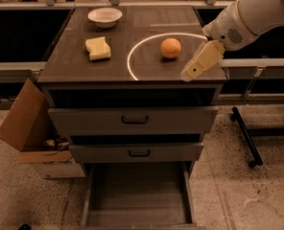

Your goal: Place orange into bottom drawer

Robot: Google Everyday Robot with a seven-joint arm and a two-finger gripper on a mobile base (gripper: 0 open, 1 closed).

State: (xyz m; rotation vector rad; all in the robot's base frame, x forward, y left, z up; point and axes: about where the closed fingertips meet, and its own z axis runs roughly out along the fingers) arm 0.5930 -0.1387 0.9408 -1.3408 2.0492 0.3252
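Orange (pixel 171 48): round, smooth, matte skin; sitting right of centre on the cabinet top (pixel 84 63), inside a white arc.
Gripper (pixel 200 63): hanging over the top's front right corner, near the orange, not touching it; parted or closed, cannot tell.
Bottom drawer (pixel 138 198): standing pulled out, flat floor showing.
Left side: sponge (pixel 98 48) and bowl (pixel 105 17) sitting well apart from the orange.

One orange (pixel 171 48), one sponge (pixel 98 48) and one bowl (pixel 105 17) lie on one cabinet (pixel 70 63). It has three drawers: one top drawer (pixel 132 120), one middle drawer (pixel 137 153), one bottom drawer (pixel 137 195). One box (pixel 24 123) stands beside it. One gripper (pixel 202 61) hangs over the cabinet's right edge, near the orange.
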